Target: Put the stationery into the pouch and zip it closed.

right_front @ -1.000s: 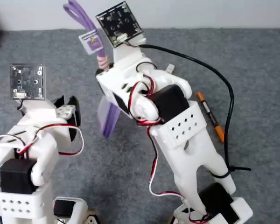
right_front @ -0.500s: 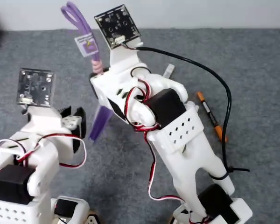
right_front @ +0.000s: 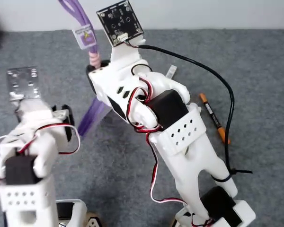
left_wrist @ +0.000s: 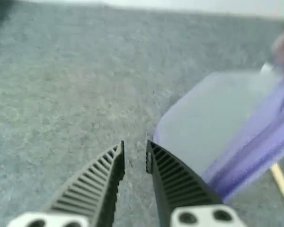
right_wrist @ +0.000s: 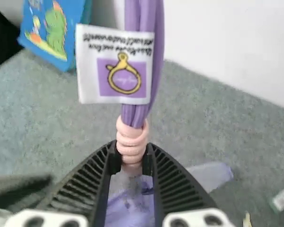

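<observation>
The translucent purple pouch (right_front: 90, 116) hangs tilted off the table from its purple strap (right_front: 75, 12), which carries a white tag (right_front: 85, 37). My right gripper (right_wrist: 131, 151) is shut on the pink coil (right_wrist: 131, 137) at the base of that strap, and the pouch body (right_wrist: 132, 201) shows below the jaws. My left gripper (left_wrist: 135, 158) hovers well above the grey carpet beside the pouch (left_wrist: 217, 132), its jaws a narrow gap apart with nothing between them. An orange pen (right_front: 213, 117) lies on the carpet on the far side of the right arm.
A small white and green item (right_front: 171, 72) lies on the carpet behind the right arm. A black cable (right_front: 227, 94) arcs over the pen. A blue picture card (right_wrist: 54, 28) leans against the white wall. The carpet (right_front: 260, 61) stretches to the wall.
The right arm has swung the pouch's lower end toward the left arm, and the strap leans further over. The left arm has drawn back toward the left edge.
</observation>
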You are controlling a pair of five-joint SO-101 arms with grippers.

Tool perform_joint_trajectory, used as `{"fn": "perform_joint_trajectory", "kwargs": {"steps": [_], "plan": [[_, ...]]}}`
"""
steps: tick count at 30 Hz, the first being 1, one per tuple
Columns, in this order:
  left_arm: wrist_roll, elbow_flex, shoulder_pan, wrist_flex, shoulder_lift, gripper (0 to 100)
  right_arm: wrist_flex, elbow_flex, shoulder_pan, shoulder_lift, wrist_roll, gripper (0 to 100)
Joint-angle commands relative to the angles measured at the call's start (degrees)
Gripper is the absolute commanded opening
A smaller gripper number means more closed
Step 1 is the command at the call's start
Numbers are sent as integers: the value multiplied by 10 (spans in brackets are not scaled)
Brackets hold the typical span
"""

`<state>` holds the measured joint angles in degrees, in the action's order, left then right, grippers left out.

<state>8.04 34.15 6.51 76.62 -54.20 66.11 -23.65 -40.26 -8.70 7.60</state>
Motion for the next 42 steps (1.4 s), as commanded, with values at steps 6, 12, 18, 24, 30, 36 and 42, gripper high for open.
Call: {"fn": "perform_joint_trajectory", "kwargs": {"steps": [6,12,18,24,30,36,42], "plan": [[8,116,-212,-135,-8,33,-75,-25,-6,-14,9,8],[4,80,-239,-127,-8,15,-70,-25,-7,-14,10,8],[3,56,-66,-97,-28,15,-27,-21,-22,-14,11,8],[-38,47,-41,-45,-135,14,-10,-20,-29,-13,11,8],[-38,45,-26,4,-238,14,0,4,-53,-16,11,8],[-55,45,91,11,-292,14,77,14,-116,-14,18,8],[-65,46,178,11,-311,14,106,62,-167,-13,40,8]]}}
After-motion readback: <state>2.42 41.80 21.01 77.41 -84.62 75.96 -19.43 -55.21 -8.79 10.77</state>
